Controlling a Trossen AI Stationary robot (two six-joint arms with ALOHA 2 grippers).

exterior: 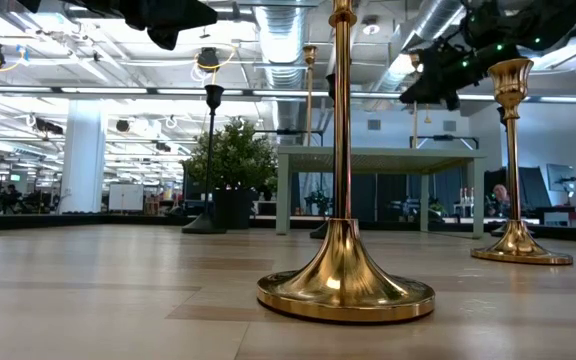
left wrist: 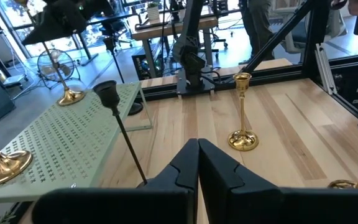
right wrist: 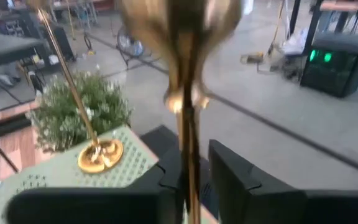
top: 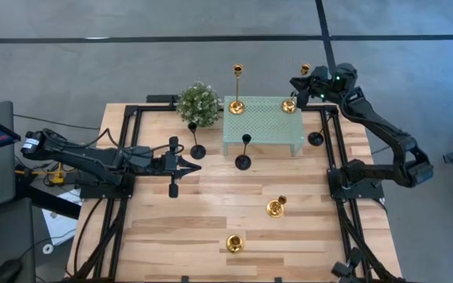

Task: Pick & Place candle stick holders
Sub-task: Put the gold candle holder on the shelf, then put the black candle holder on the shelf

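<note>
standing on the mint stand (top: 264, 126), two gold holders (top: 237, 105), right gripper (top: 298, 85) slightly parted around one stem, left gripper (top: 197, 165) closed empty

light: we see even, bright indoor light from ceiling lamps (exterior: 88, 90) | glare: strong highlights on the near gold holder (exterior: 344, 270) | shadows: soft and short on the table (top: 211, 228) | blur: in the right wrist view the close gold holder (right wrist: 185, 74) is out of focus

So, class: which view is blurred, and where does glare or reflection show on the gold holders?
Right wrist view: the gold holder between the right hand's fingers is smeared and out of focus. Low view: the near gold holder is sharp, its flared base mirroring ceiling lights. Left wrist view: crisp, small highlights on a gold holder.
</note>
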